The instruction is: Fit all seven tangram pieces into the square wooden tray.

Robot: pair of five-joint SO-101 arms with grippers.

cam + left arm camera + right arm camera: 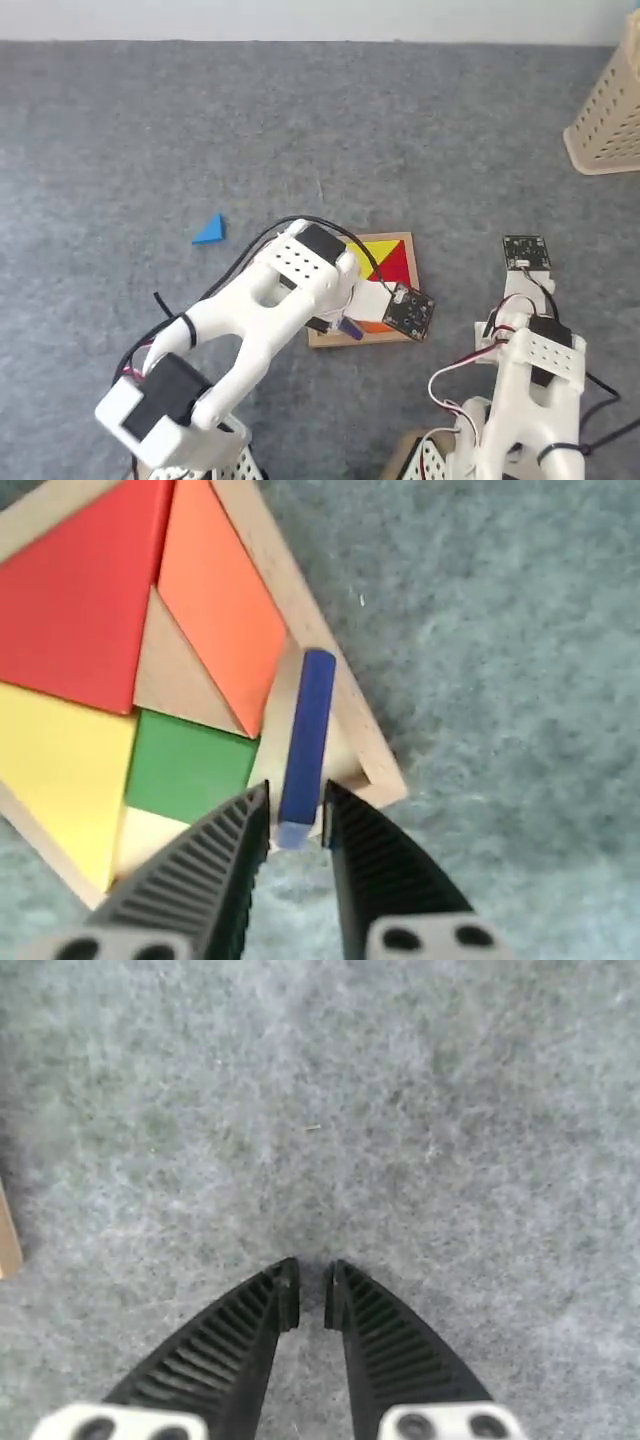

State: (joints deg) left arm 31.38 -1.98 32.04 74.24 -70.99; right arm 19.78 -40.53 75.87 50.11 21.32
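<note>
Left arm [270, 300] over wooden tray [385, 337], blue triangle [210, 232] lying well apart

Tray [290, 585]: square, wooden, flat on tabletop [150, 130].
Inside, flat: red triangle [75, 600], orange piece [220, 600], yellow piece [55, 760], green square [185, 765].
Dark blue piece [305, 730]: on edge in the corner gap beside orange piece.
Light blue triangle [210, 231]: on tabletop, well apart from tray.

I see a grey, felt-like covering [150, 130] across the whole work surface, its nap uneven and lightly flecked. A pale, plain band [300, 18] runs along the far edge. At the far right corner stands a cream perforated container [612, 105]. Lighting is even; shadows are soft.
</note>
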